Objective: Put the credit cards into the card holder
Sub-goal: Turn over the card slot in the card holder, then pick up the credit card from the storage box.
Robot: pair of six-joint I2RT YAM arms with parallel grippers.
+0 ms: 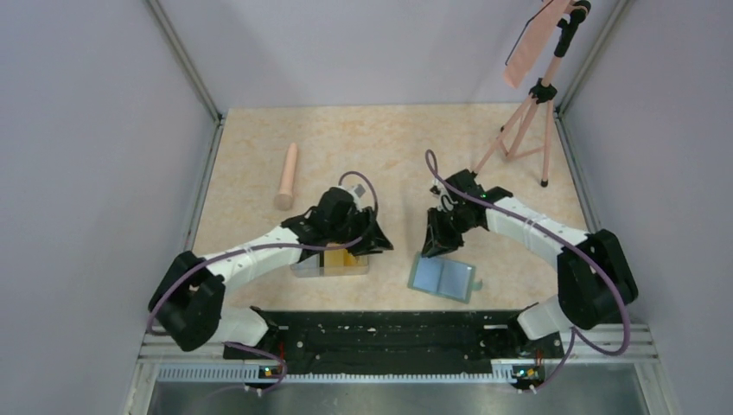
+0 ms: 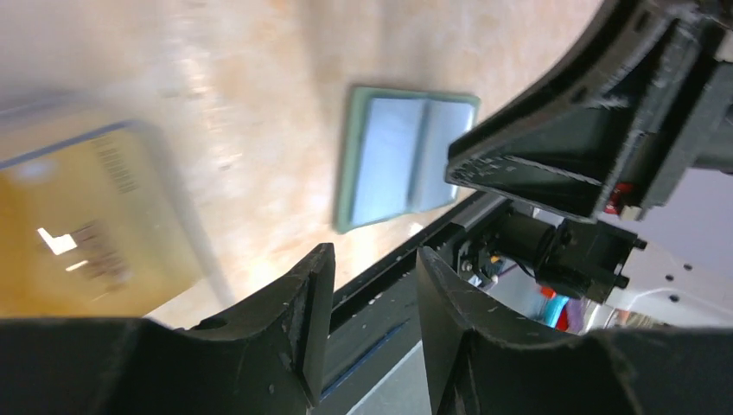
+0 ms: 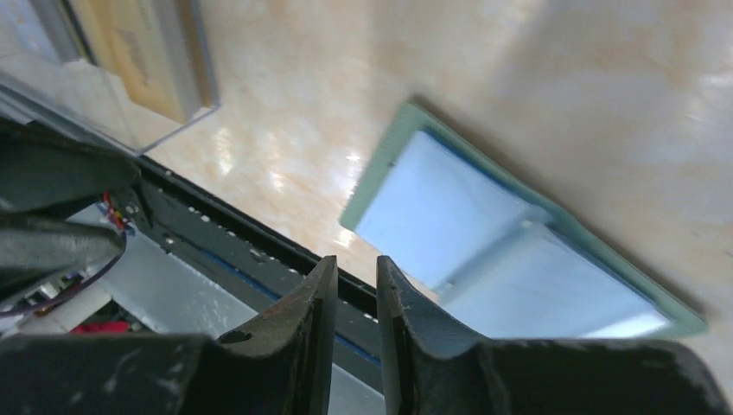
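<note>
The card holder [image 1: 443, 277] lies open on the table, a green wallet showing pale blue pocket pages. It also shows in the left wrist view [image 2: 402, 156] and the right wrist view [image 3: 510, 251]. Yellow-orange credit cards [image 1: 339, 258] sit inside a clear plastic box [image 1: 328, 269], also seen in the left wrist view [image 2: 69, 225] and the right wrist view [image 3: 143, 52]. My left gripper [image 1: 370, 245] hovers over the box's right end, open and empty [image 2: 376, 259]. My right gripper [image 1: 436, 246] hangs just above the wallet's far left edge, jaws narrowly apart and empty [image 3: 356, 268].
A pale pink cylinder [image 1: 288, 175] lies at the back left. A pink tripod [image 1: 527, 121] holding a pink board [image 1: 529, 43] stands at the back right. A black rail [image 1: 380, 333] runs along the near table edge. Grey walls close in both sides.
</note>
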